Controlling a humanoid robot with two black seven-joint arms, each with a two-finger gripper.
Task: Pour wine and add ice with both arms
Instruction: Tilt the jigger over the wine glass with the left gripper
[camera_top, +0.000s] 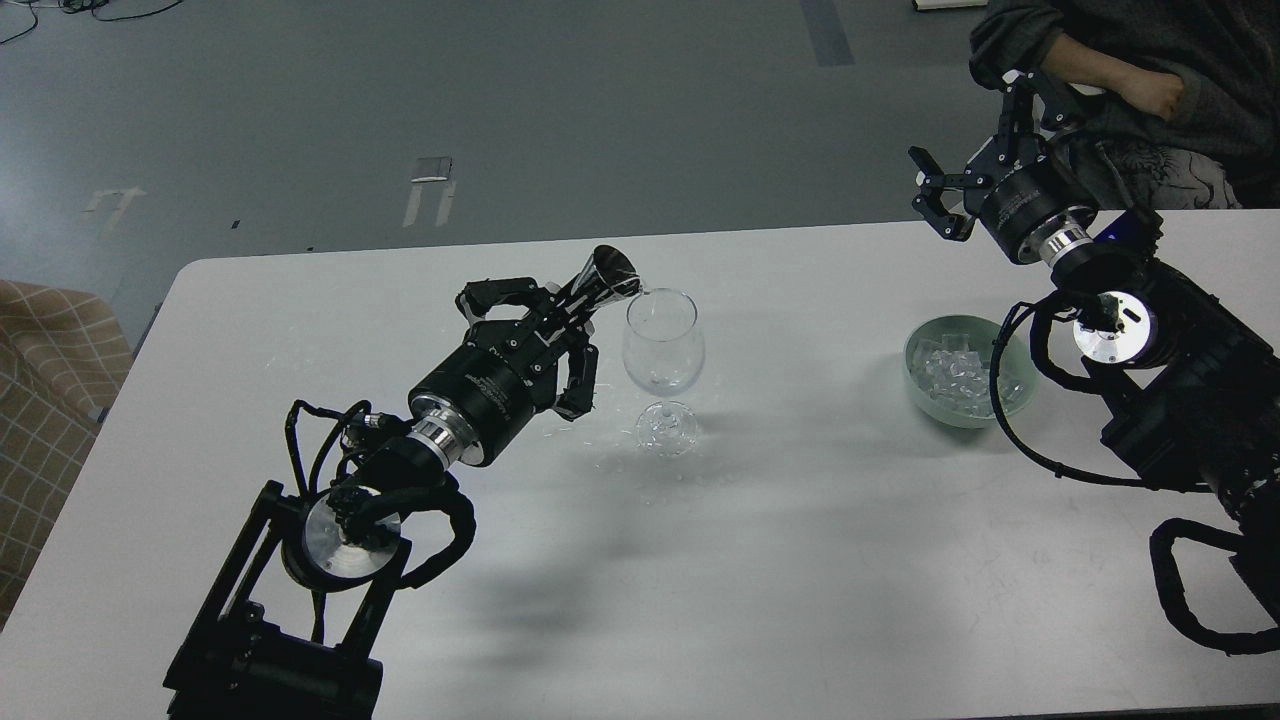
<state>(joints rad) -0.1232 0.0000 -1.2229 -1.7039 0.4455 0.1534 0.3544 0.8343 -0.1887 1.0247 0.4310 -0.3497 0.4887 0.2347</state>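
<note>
My left gripper clamps a small dark cup, tipped over the fragile wine glass. My right gripper hangs released above the slippery ice; I'd pinch one cube by its flat sides.

clear glossy wine glass; matt white table; glassy ice

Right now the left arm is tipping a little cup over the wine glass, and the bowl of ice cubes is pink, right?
Almost. The head view shows the bowl is pale green, not pink. The rest holds: the left gripper is tipping a small dark cup over the wine glass, and the bowl holds clear ice cubes.
</note>
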